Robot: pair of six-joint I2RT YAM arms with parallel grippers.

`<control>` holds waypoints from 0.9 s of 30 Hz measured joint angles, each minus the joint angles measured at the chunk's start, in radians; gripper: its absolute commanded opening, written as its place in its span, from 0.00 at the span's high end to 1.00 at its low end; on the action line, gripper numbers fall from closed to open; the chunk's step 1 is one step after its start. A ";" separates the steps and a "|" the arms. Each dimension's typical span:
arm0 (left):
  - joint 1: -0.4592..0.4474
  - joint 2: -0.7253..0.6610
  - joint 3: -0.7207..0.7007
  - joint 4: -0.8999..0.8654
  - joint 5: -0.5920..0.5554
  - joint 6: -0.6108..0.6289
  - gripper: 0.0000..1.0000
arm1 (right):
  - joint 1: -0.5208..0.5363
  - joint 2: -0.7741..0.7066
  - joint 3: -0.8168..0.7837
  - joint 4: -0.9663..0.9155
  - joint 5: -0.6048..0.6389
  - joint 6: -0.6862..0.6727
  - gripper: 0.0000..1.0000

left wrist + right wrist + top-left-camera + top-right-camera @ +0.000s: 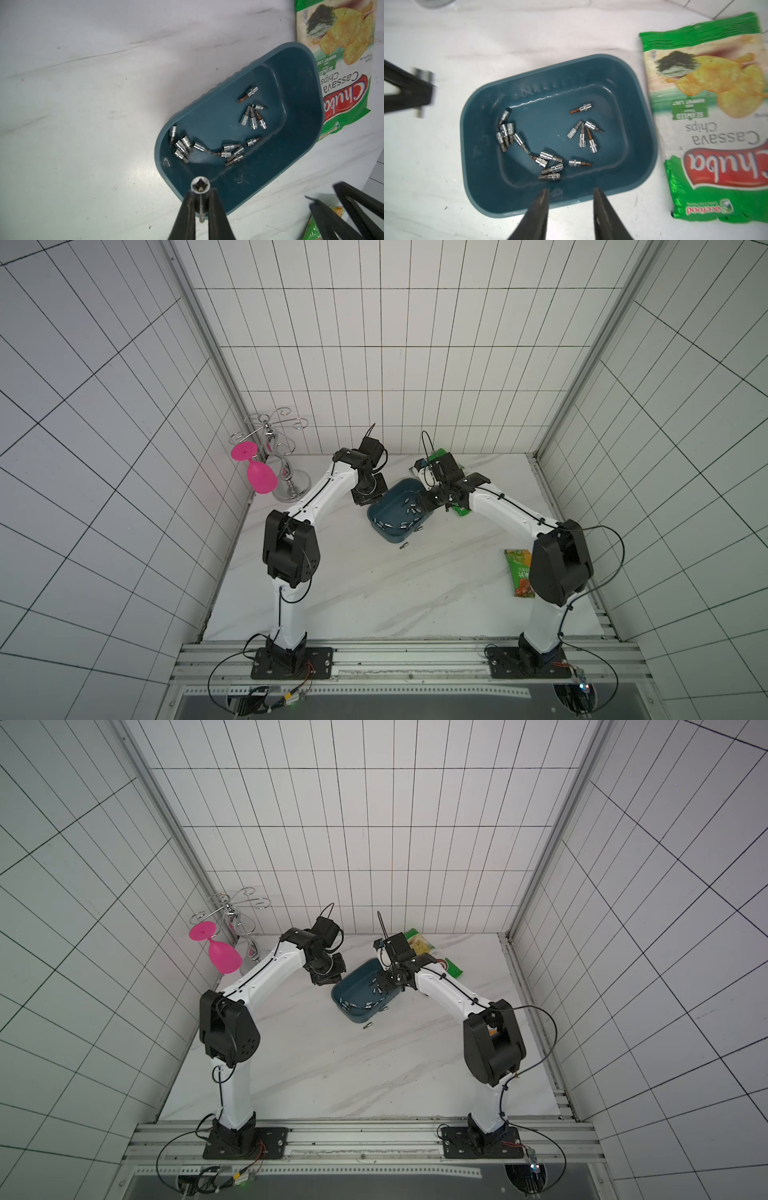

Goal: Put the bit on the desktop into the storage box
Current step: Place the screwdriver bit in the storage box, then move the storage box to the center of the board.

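socket bit (200, 187): pinched in closed left gripper (200, 199), at storage box (299, 68) rim; best carried over the interior before release. right gripper (571, 190): parted, empty, above box. stray bits (403, 546): on desktop (353, 593) beside box.

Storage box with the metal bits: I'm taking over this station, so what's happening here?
The left gripper is shut on a bit at the edge of the storage box. The right gripper hangs open and empty over its rim. Many bits lie inside; two loose bits lie on the desktop nearby.

Teal storage box (301, 87), silver bit (200, 185) — grn chips bag (342, 41), wht desktop (83, 124)
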 measured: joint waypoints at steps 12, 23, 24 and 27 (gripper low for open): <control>-0.040 0.222 0.109 0.058 0.084 -0.033 1.00 | -0.023 -0.215 -0.357 0.074 0.063 0.103 0.48; -0.042 0.325 0.167 0.084 0.102 -0.049 1.00 | -0.024 -0.166 -0.452 0.188 0.037 0.134 0.46; -0.042 0.332 0.167 0.084 0.102 -0.049 1.00 | -0.024 -0.156 -0.454 0.201 0.027 0.132 0.46; -0.044 0.343 0.167 0.084 0.102 -0.049 1.00 | -0.024 -0.131 -0.471 0.243 -0.010 0.123 0.45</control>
